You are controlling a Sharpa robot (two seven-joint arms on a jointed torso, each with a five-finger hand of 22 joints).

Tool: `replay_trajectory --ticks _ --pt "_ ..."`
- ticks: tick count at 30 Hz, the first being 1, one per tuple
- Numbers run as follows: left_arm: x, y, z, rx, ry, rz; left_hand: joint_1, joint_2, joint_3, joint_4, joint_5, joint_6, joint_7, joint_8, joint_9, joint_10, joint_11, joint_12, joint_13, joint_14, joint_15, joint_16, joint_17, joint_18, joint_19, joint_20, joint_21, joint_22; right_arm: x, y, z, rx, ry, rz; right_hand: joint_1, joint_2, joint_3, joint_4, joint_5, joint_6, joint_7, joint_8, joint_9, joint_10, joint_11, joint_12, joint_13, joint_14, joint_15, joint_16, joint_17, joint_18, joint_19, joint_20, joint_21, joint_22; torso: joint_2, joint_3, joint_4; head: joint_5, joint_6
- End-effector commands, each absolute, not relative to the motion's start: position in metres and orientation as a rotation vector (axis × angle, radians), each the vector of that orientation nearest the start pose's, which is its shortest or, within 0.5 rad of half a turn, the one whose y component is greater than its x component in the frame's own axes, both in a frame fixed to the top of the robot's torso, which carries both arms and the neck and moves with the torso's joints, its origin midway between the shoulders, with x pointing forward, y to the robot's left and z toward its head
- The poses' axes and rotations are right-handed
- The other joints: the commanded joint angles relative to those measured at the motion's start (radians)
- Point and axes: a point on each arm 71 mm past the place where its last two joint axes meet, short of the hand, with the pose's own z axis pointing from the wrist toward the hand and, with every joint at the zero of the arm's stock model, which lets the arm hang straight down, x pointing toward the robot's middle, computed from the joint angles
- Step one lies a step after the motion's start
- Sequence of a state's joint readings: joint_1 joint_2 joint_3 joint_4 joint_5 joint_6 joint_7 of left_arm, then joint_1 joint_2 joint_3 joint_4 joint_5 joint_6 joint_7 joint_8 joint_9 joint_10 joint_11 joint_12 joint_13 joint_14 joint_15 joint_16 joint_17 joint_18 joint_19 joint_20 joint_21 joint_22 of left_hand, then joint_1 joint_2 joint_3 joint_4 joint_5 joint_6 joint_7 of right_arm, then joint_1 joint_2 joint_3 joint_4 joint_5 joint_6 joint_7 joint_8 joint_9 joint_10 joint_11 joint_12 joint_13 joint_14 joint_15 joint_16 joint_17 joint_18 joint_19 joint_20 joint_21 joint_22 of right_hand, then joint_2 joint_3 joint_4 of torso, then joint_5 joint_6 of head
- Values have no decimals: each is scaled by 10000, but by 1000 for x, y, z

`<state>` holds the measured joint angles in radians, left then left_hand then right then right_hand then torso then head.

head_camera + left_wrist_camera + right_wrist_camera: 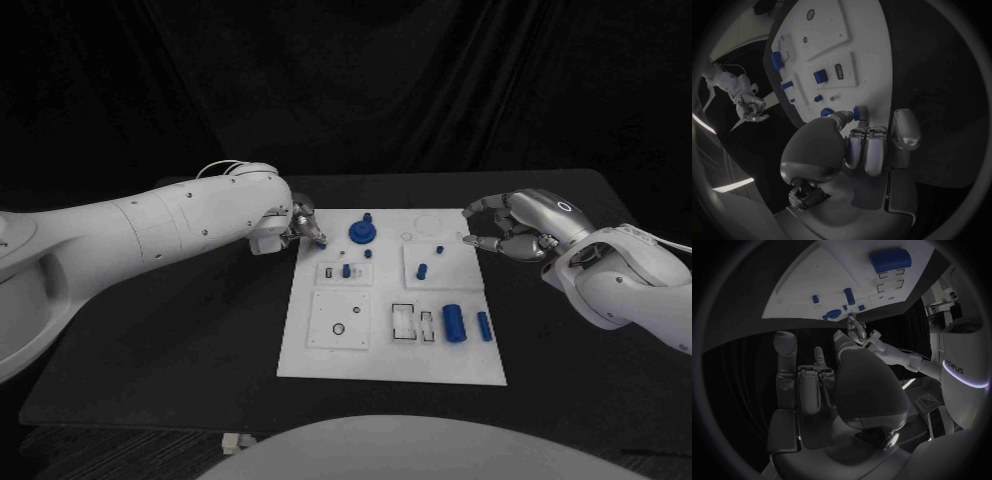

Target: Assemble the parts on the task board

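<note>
Task board [392,350] lies mid-surface in the head view, blue parts scattered on it. Left hand [299,228] sits at the board's far-left corner, right hand [516,232] off the far-right edge, fingers curled, holding nothing I can see. Risk: a drifting finger could nudge the round blue part [361,233] standing nearby.

Left wrist view: fingers [869,145] pressed together, a small blue part [857,113] pinched at the tips; a loose pinch could drop it.

Right wrist view: fingers [817,382] folded together, well apart from the board.
</note>
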<state>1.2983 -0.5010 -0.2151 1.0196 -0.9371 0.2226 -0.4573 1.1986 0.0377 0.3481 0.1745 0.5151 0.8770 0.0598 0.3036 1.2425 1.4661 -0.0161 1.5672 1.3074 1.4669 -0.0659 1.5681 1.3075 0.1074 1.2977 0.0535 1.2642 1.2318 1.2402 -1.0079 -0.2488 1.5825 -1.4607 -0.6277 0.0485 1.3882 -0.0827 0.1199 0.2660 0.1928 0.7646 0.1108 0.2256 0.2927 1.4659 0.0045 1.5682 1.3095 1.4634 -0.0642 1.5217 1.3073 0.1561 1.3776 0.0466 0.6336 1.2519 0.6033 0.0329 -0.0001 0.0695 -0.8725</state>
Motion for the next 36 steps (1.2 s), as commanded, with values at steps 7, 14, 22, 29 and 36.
replay_trajectory --ticks 7,14,22,29,36 --pt "544 194 -249 -2449 23135 -4220 -256 -387 1401 -946 107 356 -59 220 154 946 -8 -66 2532 1039 33 27 2633 -21 -45 -24 -73 60 445 -268 -213 -1494 15160 6183 22 112 7 -51 72 67 -8 47 -25 1049 52 26 2613 928 74 -50 2056 -121 31 39 -40 -1 1 -1 7 52 -2" --pt "529 198 -245 -2638 22641 -4648 -555 -537 1591 -913 -258 777 -174 331 159 902 -98 -114 2483 1039 -36 27 2633 -27 -4 -82 -82 112 445 -271 -215 -1413 15250 6061 53 121 18 -80 81 75 -4 45 -44 1049 54 26 2613 929 75 -47 2059 -121 30 41 -50 2 -5 -3 12 92 -2" --pt "507 203 -245 -2850 23135 -4076 -725 -657 1637 -896 -564 1009 -245 260 41 840 -158 -183 2413 1039 -89 27 2633 -20 -19 -135 -150 98 443 -275 -219 -1320 15382 5940 123 138 45 -147 137 99 0 42 -92 1049 58 26 2613 924 79 -65 2040 -114 20 46 -103 -2 -23 7 4 118 -2" --pt "497 202 -246 -2767 23574 -3750 -726 -663 1668 -935 -733 1062 -265 205 -17 787 -175 -242 2355 1028 -107 19 2617 -12 -39 -154 -199 73 442 -277 -219 -1284 15391 5913 147 141 53 -176 191 116 1 42 -117 1049 57 26 2613 922 81 -76 2028 -112 16 47 -125 -2 -26 16 16 161 -2" --pt "491 199 -247 -2585 23882 -3644 -734 -642 1708 -950 -769 1065 -257 116 -108 770 -175 -262 2335 1018 -113 12 2602 -12 -42 -164 -220 69 441 -276 -219 -1285 15368 5961 147 141 53 -182 217 126 2 44 -126 1049 58 26 2613 921 81 -78 2027 -111 15 48 -135 -2 -31 24 18 158 -2"
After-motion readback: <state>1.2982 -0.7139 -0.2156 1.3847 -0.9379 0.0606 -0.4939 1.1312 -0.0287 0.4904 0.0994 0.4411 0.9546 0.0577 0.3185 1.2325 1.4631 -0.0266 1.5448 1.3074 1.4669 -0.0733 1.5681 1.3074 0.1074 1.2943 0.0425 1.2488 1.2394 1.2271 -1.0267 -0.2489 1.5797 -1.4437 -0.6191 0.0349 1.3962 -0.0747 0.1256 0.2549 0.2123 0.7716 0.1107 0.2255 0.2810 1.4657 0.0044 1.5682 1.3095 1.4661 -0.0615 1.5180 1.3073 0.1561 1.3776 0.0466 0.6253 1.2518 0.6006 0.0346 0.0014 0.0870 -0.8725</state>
